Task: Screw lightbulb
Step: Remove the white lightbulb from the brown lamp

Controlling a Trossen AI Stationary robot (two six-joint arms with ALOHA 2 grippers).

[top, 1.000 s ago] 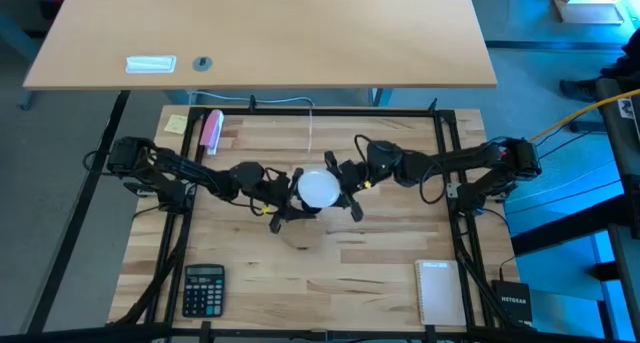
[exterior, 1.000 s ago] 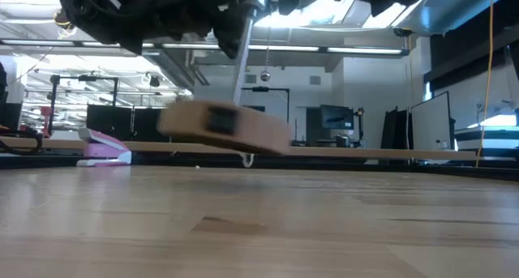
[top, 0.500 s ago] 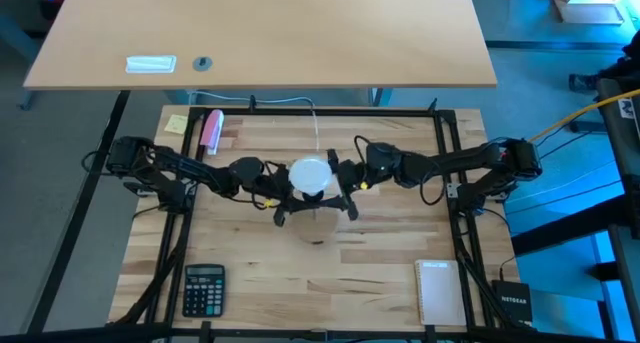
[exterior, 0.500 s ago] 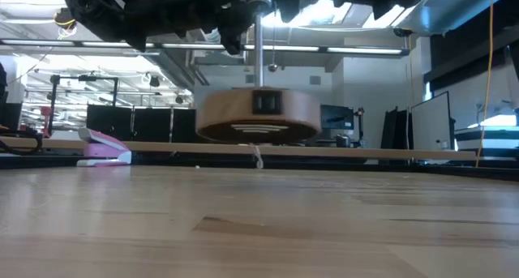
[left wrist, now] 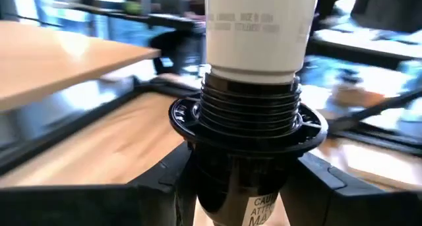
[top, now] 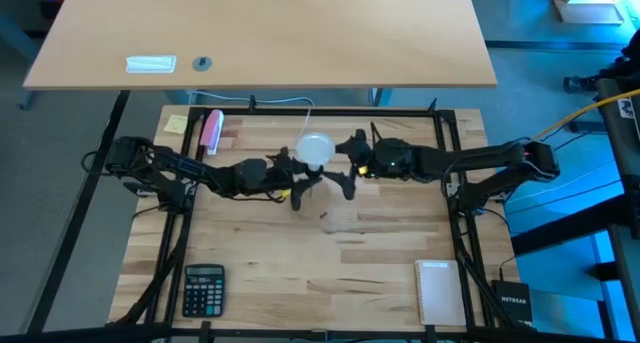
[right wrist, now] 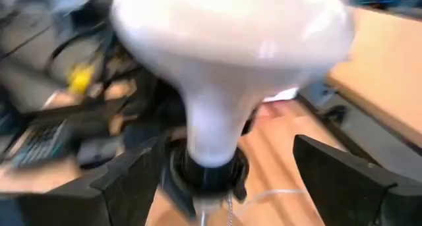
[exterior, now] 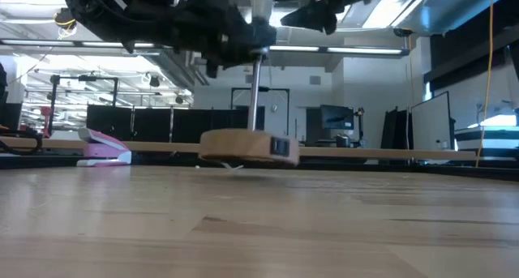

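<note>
The white lightbulb (top: 315,149) sits upright in the black threaded socket (left wrist: 247,114) of a small lamp. Below the socket, a thin rod (exterior: 254,100) runs down to a round wooden base (exterior: 247,145). My left gripper (top: 303,183) comes in from the table's left and is shut on the socket. My right gripper (top: 340,166) stands open on the bulb's right side. Its two fingers (right wrist: 132,180) flank the bulb's neck (right wrist: 211,130) without touching it. I cannot tell whether the wooden base touches the table. My left gripper pinches the black socket's smooth lower body (left wrist: 231,186), below the threaded collar, between its two fingers (left wrist: 175,180). The fingers come in level from the table's left. The lamp stands upright in the hold, bulb on top, with rod and base hanging below.
A calculator (top: 203,286) lies at the near left and a notepad (top: 438,288) at the near right. A pink stapler (top: 211,130) and a yellow note (top: 176,123) lie at the far left. The black frame (top: 440,123) borders the table.
My right gripper has opened, let go of the bulb and drawn back a little toward the table's right. My left gripper has turned at the wrist, swinging the lamp from tilted to upright. The bulb has moved toward the far edge, and the wooden base has sunk level, close to the table.
</note>
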